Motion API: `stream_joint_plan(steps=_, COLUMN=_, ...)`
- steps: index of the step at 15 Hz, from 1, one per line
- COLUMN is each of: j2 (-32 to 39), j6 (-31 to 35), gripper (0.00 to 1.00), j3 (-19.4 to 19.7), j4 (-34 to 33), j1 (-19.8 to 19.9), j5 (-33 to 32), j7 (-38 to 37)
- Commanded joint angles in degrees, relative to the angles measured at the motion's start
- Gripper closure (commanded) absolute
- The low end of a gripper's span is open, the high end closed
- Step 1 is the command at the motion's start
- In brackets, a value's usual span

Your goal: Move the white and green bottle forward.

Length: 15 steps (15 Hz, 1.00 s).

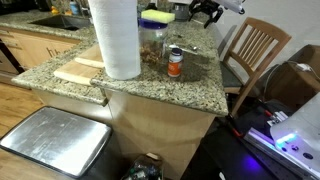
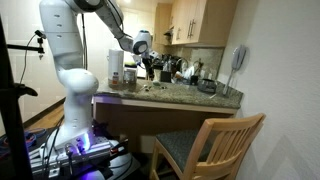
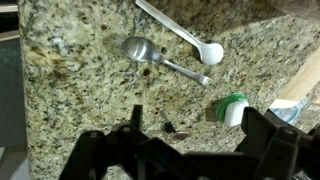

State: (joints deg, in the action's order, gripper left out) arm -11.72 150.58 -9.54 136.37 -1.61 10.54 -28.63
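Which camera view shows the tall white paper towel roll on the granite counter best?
An exterior view: the tall white paper towel roll stands near the camera, large and unblocked. Also in an exterior view, it is small and distant. The wrist view misses it.

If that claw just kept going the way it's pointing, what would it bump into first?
Probably bare counter: the gripper points down at stone between its open jaws. The bottle stands close beside one jaw, so it might be clipped; depth is unclear.
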Motion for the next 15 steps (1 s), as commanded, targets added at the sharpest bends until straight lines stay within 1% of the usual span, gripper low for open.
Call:
stream_joint_plan(steps=1, j2=0.74, j6=0.31, gripper=0.0, j3=0.11, j4=0.52, j1=-0.02, j5=-2.06, j7=-0.34)
stream_joint_plan(steps=2, j2=2.31, j6=1.26, gripper=0.0, j3=-0.12, j4=0.0, j1=-0.01, j5=-2.38, j7=-1.13)
stream_joint_plan(steps=6, j2=10.5, j6=10.73, gripper=0.0, j3=-0.68, j4=-4.48, j1=-0.69, j5=-3.09, j7=-3.54)
stream_joint_plan(steps=8, j2=14.93, j6=14.43, gripper=0.0, j3=-1.42, j4=-8.35, j1=-0.37, j5=-5.95, j7=-5.35)
stream_joint_plan(steps=10, j2=19.58, j6=17.28, gripper=0.0, j3=-0.97, j4=-13.05, j1=-0.93, j5=-10.14, j7=-9.36)
stream_joint_plan(steps=11, j2=21.72, j6=17.56, gripper=0.0, j3=-0.36, j4=-15.65, j1=-1.47, j5=-12.39, j7=-12.44)
stream_joint_plan(steps=12, j2=22.92, j6=16.89, gripper=0.0, j3=-0.32, j4=-17.74, j1=-1.99, j5=-12.16, j7=-13.75)
stream_joint_plan(steps=13, j2=22.6, j6=16.26, gripper=0.0, j3=-1.14, j4=-18.01, j1=-1.89, j5=-10.25, j7=-13.57)
stream_joint_plan(steps=14, j2=20.4, j6=16.37, gripper=0.0, j3=-0.89, j4=-14.69, j1=-1.38, j5=-10.93, j7=-12.41)
stream_joint_plan(steps=15, j2=21.51, j6=16.37, gripper=0.0, j3=-0.91, j4=-16.21, j1=-1.67, j5=-10.88, j7=-12.95)
